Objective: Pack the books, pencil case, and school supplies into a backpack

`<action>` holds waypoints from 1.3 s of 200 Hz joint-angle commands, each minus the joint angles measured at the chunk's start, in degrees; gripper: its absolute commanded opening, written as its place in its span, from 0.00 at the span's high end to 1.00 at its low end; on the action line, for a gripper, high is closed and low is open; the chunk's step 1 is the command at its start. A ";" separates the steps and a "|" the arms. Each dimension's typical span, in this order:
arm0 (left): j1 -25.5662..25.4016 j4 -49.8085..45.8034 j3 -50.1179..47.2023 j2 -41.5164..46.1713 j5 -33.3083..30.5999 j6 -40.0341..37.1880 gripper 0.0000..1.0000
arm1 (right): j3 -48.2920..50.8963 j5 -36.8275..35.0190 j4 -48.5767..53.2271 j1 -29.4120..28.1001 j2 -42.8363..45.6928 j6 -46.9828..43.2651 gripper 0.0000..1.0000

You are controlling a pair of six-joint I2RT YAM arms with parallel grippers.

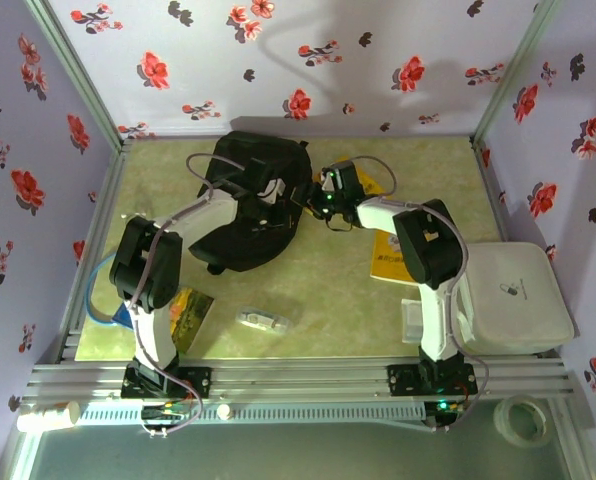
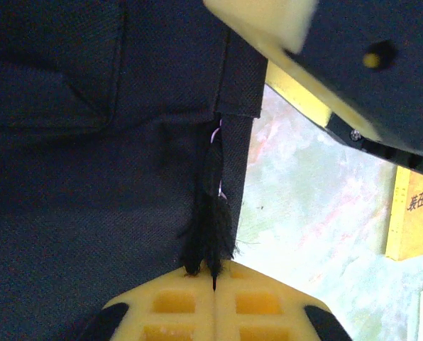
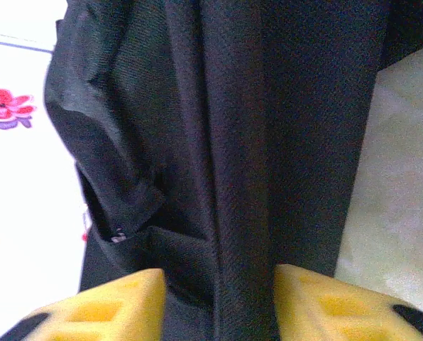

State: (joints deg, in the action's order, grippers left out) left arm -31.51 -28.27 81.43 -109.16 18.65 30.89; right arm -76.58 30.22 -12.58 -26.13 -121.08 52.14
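Pinching backpack (image 1: 253, 200) edge, left hand (image 2: 213, 273) closed

Even overhead lighting; wrist views soft and partly overexposed.

Overhead view: sharp, bright, with shadows on the rear wall (image 1: 308, 40). Left wrist view: table (image 2: 304, 177) washed out by glare, backpack (image 2: 91, 177) underexposed, blurred object at top. Right wrist view: yellow fingers (image 3: 112, 305) out of focus, wall blown white.
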 commanded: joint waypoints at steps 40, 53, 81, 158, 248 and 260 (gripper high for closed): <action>-0.05 -4.92 -2.33 4.10 -2.40 -0.75 1.00 | -3.41 -7.40 7.34 0.29 -2.07 -1.65 0.86; -0.06 -5.84 -3.40 4.92 -2.46 -0.76 1.00 | -3.58 -8.87 7.52 0.38 -2.23 -1.11 0.89; -0.07 -8.54 -5.49 6.66 -2.89 -1.45 1.00 | -4.09 -11.41 8.01 0.55 -2.71 -0.20 0.92; -0.06 -12.07 -8.96 9.83 -3.87 -2.12 0.98 | -3.32 -9.54 5.46 0.82 -3.08 0.14 0.93; 0.02 -6.06 -5.10 8.59 -2.58 -1.72 0.85 | -2.18 -6.01 2.44 0.64 -2.68 1.56 0.92; 0.04 -4.47 -5.20 8.52 -2.57 -1.63 0.81 | -1.92 -5.96 2.41 0.64 -2.56 1.56 0.92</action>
State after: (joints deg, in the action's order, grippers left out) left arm -31.51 -34.54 74.19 -100.64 16.10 29.69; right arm -79.44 25.91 -8.86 -26.50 -123.02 53.10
